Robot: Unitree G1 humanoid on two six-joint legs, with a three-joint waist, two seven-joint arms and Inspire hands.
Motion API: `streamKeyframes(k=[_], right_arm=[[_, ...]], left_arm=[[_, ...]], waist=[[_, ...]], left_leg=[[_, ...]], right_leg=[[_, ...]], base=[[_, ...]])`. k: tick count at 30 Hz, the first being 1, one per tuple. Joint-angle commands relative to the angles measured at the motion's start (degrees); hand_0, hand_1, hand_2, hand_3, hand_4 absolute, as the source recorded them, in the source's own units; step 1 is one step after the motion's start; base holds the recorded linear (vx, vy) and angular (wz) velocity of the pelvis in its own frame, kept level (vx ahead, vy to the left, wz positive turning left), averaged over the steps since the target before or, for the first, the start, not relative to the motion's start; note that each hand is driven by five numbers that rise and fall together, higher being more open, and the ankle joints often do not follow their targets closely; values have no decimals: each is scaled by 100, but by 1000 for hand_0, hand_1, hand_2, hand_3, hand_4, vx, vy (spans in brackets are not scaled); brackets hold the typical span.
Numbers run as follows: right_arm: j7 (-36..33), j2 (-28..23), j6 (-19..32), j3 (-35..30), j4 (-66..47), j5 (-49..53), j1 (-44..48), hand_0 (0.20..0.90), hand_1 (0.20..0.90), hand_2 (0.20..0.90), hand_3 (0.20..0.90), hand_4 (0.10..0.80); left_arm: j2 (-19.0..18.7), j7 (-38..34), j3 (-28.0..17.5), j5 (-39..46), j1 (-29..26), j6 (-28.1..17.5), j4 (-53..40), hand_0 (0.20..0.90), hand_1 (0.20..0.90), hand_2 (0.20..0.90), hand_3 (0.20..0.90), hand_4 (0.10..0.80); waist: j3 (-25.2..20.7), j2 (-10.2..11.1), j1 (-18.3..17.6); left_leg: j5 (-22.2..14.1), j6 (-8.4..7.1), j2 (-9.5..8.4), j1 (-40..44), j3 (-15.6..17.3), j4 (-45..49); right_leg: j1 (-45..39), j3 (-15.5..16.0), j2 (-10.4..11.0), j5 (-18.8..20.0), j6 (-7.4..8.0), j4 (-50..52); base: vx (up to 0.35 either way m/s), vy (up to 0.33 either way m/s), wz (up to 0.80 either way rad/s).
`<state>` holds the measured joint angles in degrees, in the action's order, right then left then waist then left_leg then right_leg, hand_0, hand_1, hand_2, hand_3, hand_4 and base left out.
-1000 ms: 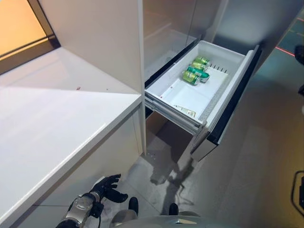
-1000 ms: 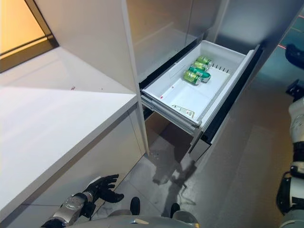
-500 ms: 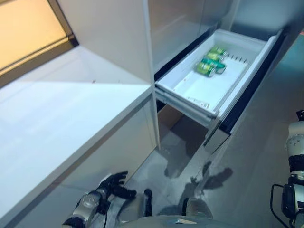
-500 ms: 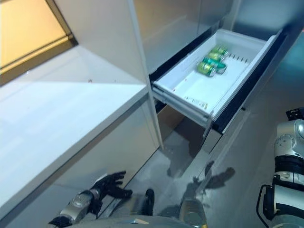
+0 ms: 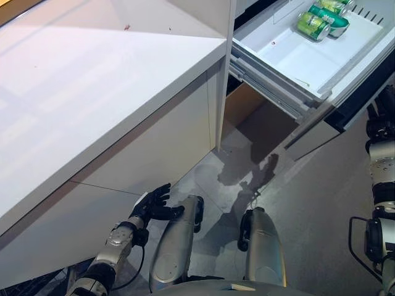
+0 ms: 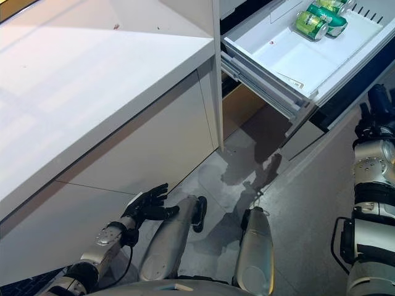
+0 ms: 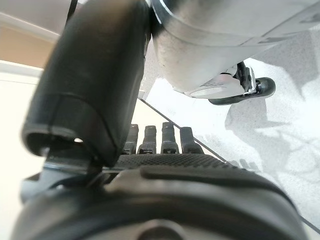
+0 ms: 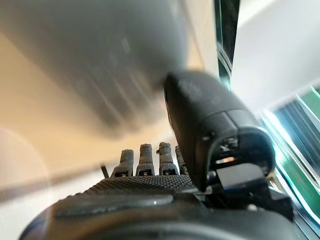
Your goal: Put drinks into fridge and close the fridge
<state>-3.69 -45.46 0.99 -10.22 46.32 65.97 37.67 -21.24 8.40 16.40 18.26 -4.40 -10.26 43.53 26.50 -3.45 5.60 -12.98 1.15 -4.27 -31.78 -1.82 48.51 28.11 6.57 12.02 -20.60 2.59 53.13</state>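
The big white countertop [image 5: 92, 80] takes up most of the left side, with plain white cabinet fronts [image 5: 142, 154] under it and a grey tiled floor [image 5: 321, 203] below. To the right of the counter, the white plastic fridge drawer [image 6: 290, 58] is pulled wide open, and the green drink cans [image 6: 318, 18] are already lying on their sides at its far end, packed close together. The left hand [image 6: 147, 205] hangs low near the cabinet base, fingers loosely spread, holding nothing. The right hand [image 6: 378, 105] is up by the drawer's dark front edge, fingers straight and empty in its wrist view; can't tell if it's actually touching the drawer.
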Motion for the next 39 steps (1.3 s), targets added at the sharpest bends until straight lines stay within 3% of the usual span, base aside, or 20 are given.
streamKeyframes(k=[1,9,16,24,26,27,28,29,31,35,39], right_arm=[[1811,-398,-266,684,-431,2,860,900,900,900,900,800],[2868,-511,-532,1241,-237,-430,1324,900,900,900,900,800],[3505,-539,-442,1698,-355,-377,1635,900,900,900,900,800],[3822,-449,-349,1792,-599,-123,1671,900,900,900,900,800],[2841,-426,262,1742,-768,-151,1658,900,900,900,900,800],[1690,-432,827,1588,-795,-763,1648,900,900,900,900,800],[1067,-400,1197,1465,-886,-1361,1599,900,900,900,900,800],[-140,-376,1745,1138,-1536,-2132,1313,900,900,900,900,800],[-1257,-133,2124,673,-2224,-3104,826,900,900,900,900,800],[-2169,729,2167,295,-3760,-3977,-497,900,900,900,900,800],[-2078,1161,2138,145,-3915,-3857,-1375,900,900,900,900,800]], left_arm=[[-309,-320,137,-331,658,134,213,900,900,900,900,800],[-451,-171,-8,-359,904,-35,251,900,900,900,900,800],[-672,54,-205,-522,1017,-46,219,900,900,900,900,800],[-819,205,-300,-831,1116,-179,256,900,900,900,900,800],[-834,213,-293,-930,1106,-187,309,900,900,900,900,800],[-810,209,-288,-937,1113,-188,315,900,900,900,900,800],[-790,203,-289,-956,1129,-203,319,900,900,900,900,800],[-658,106,-301,-992,1190,-241,329,900,900,900,900,800],[-502,26,-323,-1108,1230,-284,342,900,900,900,900,800],[-106,-116,-464,-956,1042,-150,547,900,900,900,900,800],[59,-138,-594,-747,963,-90,663,900,900,900,900,800]], waist=[[-243,116,465],[-200,88,804],[-242,110,1152],[-402,241,1308],[-505,309,1284],[-552,321,1236],[-570,324,1203],[-652,315,1047],[-729,337,890],[-1005,308,335],[-1302,316,-13]], left_leg=[[-697,487,-391,702,240,-363],[-373,366,-443,867,-51,-817],[-8,267,-428,1102,-413,-1417],[190,165,-360,1500,-661,-2022],[240,131,-312,1700,-676,-2270],[252,127,-290,1788,-666,-2354],[258,127,-274,1850,-659,-2407],[467,163,-224,1947,-627,-2673],[508,165,-185,2111,-568,-2861],[537,196,-126,2510,-259,-3274],[563,179,-32,2769,54,-3603]], right_leg=[[-382,714,-279,-261,-785,123],[-668,970,-170,-179,-703,-59],[-1101,1275,-138,-22,-605,-525],[-1680,1444,-278,214,-507,-1352],[-1920,1432,-357,341,-452,-1761],[-1997,1405,-387,388,-430,-1892],[-2046,1375,-414,421,-415,-1971],[-2082,1333,-483,648,-404,-2290],[-2188,1222,-554,773,-336,-2589],[-2402,793,-734,966,-240,-3280],[-2556,543,-826,1165,-168,-3802]], base=[[49,-21,20],[56,-23,20],[48,-55,26],[54,-60,23],[43,-39,14],[15,0,-5],[-83,52,-12],[-91,63,-14],[-82,90,-17],[-48,130,-38],[-23,83,-54]])
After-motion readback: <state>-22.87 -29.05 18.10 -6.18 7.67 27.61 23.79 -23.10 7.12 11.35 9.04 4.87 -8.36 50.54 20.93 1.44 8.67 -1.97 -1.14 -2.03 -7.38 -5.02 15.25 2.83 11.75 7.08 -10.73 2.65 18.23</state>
